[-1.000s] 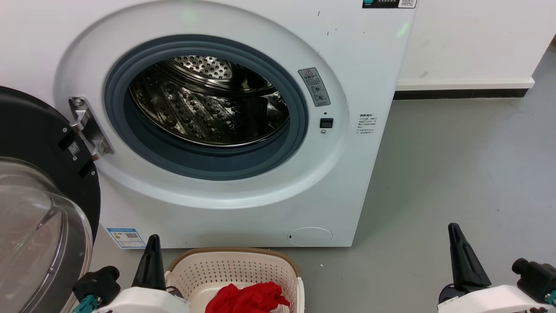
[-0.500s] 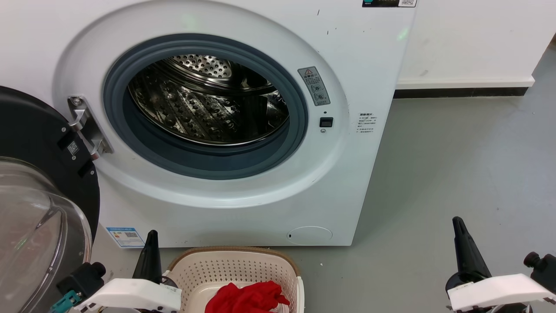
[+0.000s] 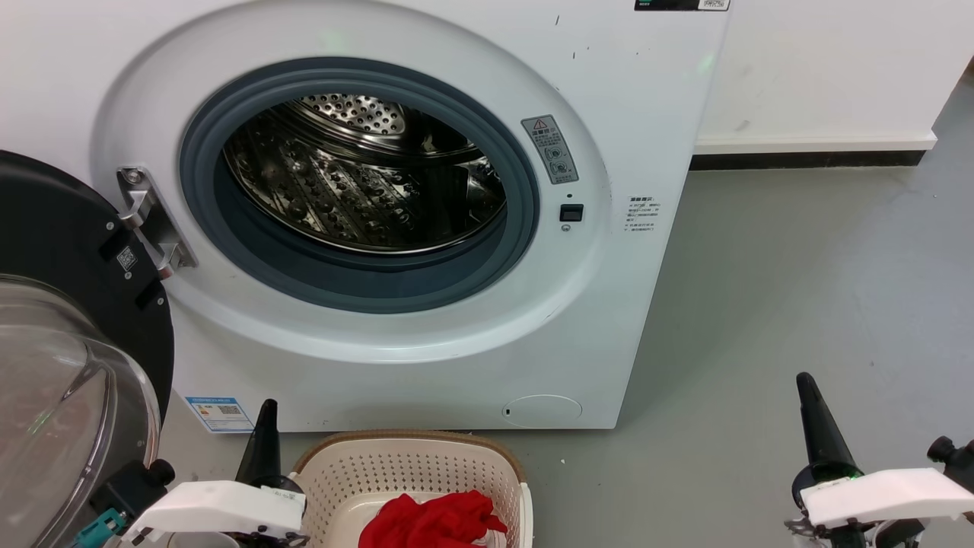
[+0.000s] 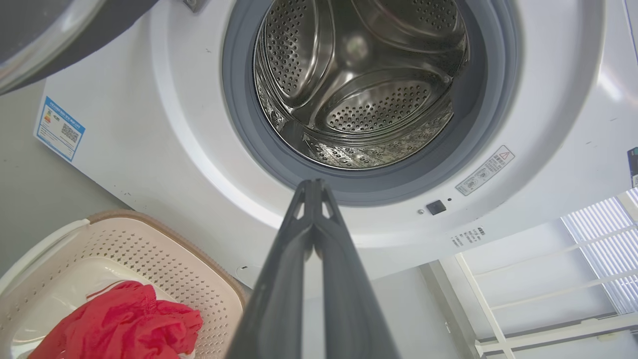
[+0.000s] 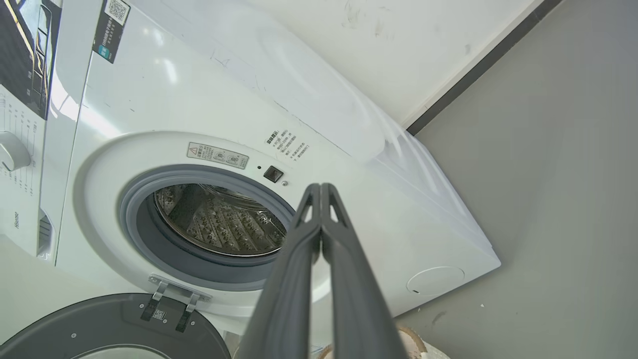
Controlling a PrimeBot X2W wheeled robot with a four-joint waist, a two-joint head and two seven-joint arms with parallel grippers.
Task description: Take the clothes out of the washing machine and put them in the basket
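Head view: crumpled red clothes (image 3: 435, 520) lie in the basket (image 3: 415, 466), its rim near the washing machine (image 3: 609, 320); left gripper (image 3: 266, 407) and right gripper (image 3: 803, 380) fingers closed, empty; floor (image 3: 799, 266) open rightward.

Grey floor (image 3: 799, 289); white wall (image 3: 822, 68)

Grey warning sticker (image 3: 553, 150) with a red triangle sign right of the washing machine (image 3: 624, 114) opening, blue-edged label (image 3: 219, 413) with a QR code at its lower left corner, small QR tag (image 3: 127, 259) on the open door (image 3: 68, 228), printed lines (image 3: 643, 215) on the front too small to read
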